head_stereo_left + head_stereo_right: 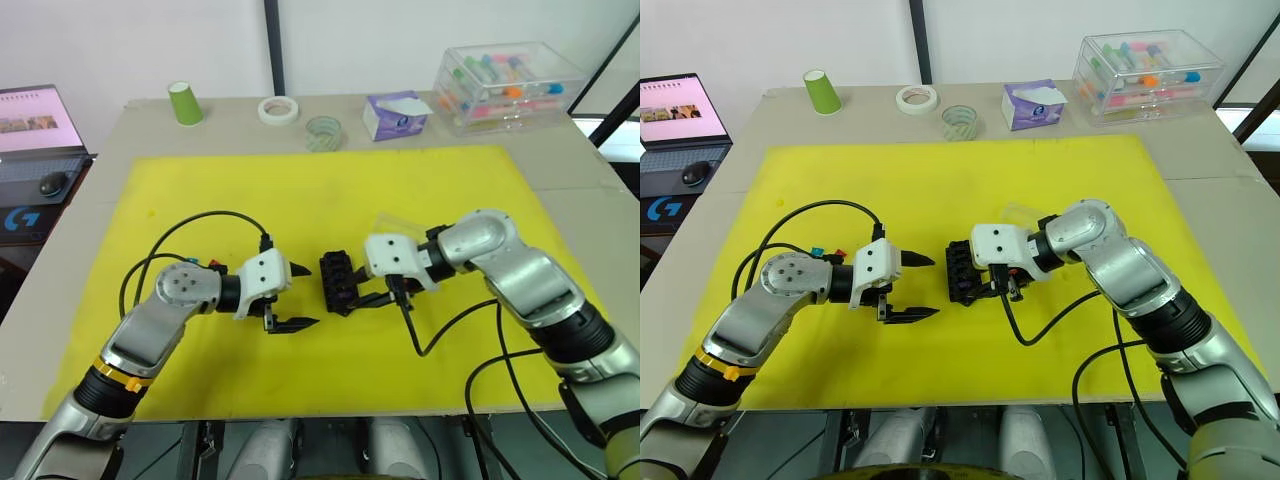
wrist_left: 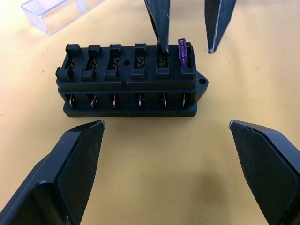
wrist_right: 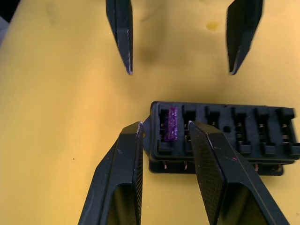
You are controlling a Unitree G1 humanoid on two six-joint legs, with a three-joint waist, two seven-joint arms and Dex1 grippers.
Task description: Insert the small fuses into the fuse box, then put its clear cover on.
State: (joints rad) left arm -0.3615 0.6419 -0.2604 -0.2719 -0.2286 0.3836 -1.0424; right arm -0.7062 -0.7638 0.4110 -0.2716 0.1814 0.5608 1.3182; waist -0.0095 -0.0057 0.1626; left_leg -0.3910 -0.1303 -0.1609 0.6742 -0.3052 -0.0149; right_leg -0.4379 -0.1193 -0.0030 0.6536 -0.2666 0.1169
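Observation:
The black fuse box [image 1: 338, 280] lies on the yellow mat between my two grippers. One purple fuse [image 2: 183, 51] stands in its end slot; the other slots look empty. My right gripper [image 3: 164, 125] hovers at that end, open a little, one finger on each side of the purple fuse, holding nothing. Facing the box from the other side is my left gripper [image 1: 312, 295], wide open and empty. A few small fuses [image 1: 825, 254] lie loose behind the left wrist. The clear cover [image 2: 56, 11] rests on the mat just beyond the box.
Along the back of the table stand a green cup [image 1: 185, 103], a white tape roll [image 1: 279, 109], a clear tape roll [image 1: 323, 132], a tissue box [image 1: 396, 115] and a large clear storage box [image 1: 508, 85]. A laptop [image 1: 35, 120] sits off the left edge. Black cables loop beside both wrists.

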